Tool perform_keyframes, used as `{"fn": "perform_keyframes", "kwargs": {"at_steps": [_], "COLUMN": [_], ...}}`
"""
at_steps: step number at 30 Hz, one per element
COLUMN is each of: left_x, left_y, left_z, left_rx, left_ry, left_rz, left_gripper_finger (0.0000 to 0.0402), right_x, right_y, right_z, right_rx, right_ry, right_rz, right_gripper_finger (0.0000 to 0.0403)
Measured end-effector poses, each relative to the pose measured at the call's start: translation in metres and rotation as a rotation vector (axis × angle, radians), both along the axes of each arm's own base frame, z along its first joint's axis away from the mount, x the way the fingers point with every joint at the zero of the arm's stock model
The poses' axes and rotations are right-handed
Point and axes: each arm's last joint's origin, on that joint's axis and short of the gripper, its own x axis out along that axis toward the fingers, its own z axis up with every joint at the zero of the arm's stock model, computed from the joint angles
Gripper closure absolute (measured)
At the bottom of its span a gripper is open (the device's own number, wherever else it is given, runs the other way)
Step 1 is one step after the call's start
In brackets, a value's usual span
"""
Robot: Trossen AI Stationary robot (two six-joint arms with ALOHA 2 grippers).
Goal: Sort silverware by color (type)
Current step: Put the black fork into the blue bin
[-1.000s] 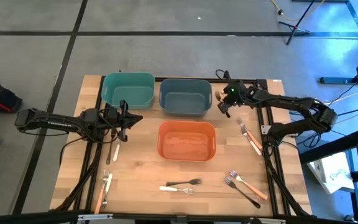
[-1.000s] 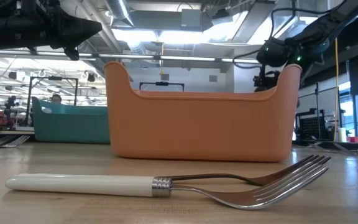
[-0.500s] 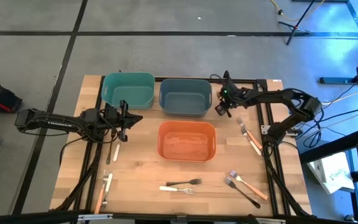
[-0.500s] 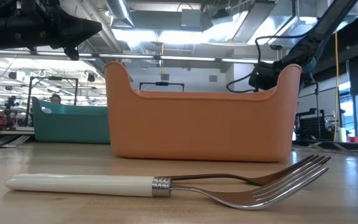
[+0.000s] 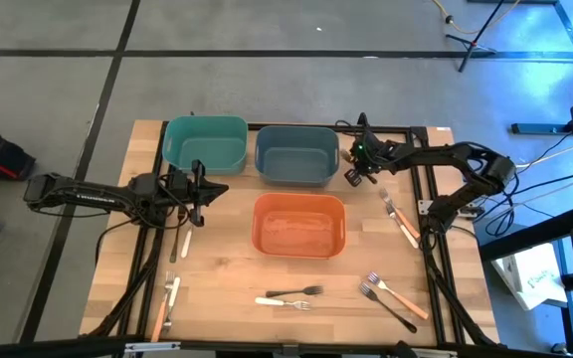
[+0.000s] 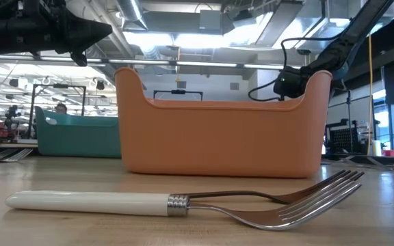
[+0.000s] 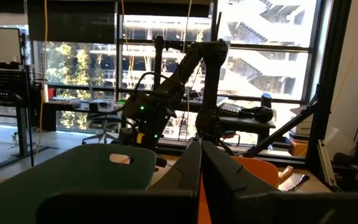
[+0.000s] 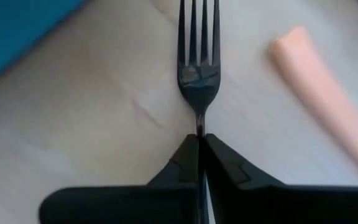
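Note:
In the right wrist view a black fork (image 8: pixel 197 68) lies on the wood with my right gripper (image 8: pixel 201 146) shut on it. An orange handle (image 8: pixel 325 93) lies beside it. Seen from above, this gripper (image 5: pixel 354 174) stands just off the right end of the blue-grey bin (image 5: pixel 296 154). My left gripper (image 5: pixel 199 189) hovers shut and empty near the teal bin (image 5: pixel 205 144). More silverware lies about: forks at the right edge (image 5: pixel 399 219), near the front (image 5: pixel 286 296), at the front right (image 5: pixel 391 296), and pieces at the front left (image 5: pixel 170 296). My right gripper pinches the black fork's thin neck (image 8: pixel 199 121), just behind the tines, between its two fingers. The fingers slant down from above and lie along the fork. The fork's head points away from the gripper, flat over the wood; the handle is hidden under the gripper.
The orange bin (image 5: pixel 299 224) stands mid-table, in front of the blue-grey and teal bins. A black frame rail (image 5: pixel 424 199) runs along the table's right side. In the low view a white-handled fork (image 6: pixel 183 201) lies close in front of the orange bin (image 6: pixel 221 137).
My right gripper has sunk toward the table beside the blue-grey bin's right end, shifting a little toward the near edge, and tipped steeper. The left arm has kept still.

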Motion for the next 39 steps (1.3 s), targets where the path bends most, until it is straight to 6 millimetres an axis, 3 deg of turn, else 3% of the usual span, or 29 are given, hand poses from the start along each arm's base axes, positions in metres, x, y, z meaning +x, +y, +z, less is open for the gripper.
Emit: {"fn": "perform_keyframes", "kwargs": {"at_steps": [8, 16, 20, 28, 33, 39], "left_x": [0.000, 0.000, 0.000, 0.000, 0.000, 0.000], "left_y": [0.000, 0.000, 0.000, 0.000, 0.000, 0.000], "left_z": [0.000, 0.000, 0.000, 0.000, 0.000, 0.000], "left_rx": [0.001, 0.001, 0.001, -0.005, -0.016, -0.019], "left_ry": [0.000, 0.000, 0.000, 0.000, -0.002, -0.003], "left_rz": [-0.003, -0.004, -0.004, -0.009, -0.017, -0.020], "left_gripper_finger": [0.0395, 0.0395, 0.0395, 0.0395, 0.0395, 0.0395], "right_x": [-0.006, -0.010, -0.002, 0.033, 0.059, 0.088], "right_y": [0.004, 0.009, 0.016, 0.029, 0.034, 0.031], "right_z": [0.033, 0.085, 0.113, 0.165, 0.172, 0.152], "right_rx": [-0.053, -0.158, -0.218, -0.321, -0.316, -0.285], "right_ry": [-0.021, -0.098, -0.157, -0.387, -0.590, -0.629], "right_rz": [-0.002, -0.019, 0.019, 0.178, 0.326, 0.428], "right_gripper_finger": [0.0400, 0.0402, 0.0402, 0.0402, 0.0402, 0.0403]}}
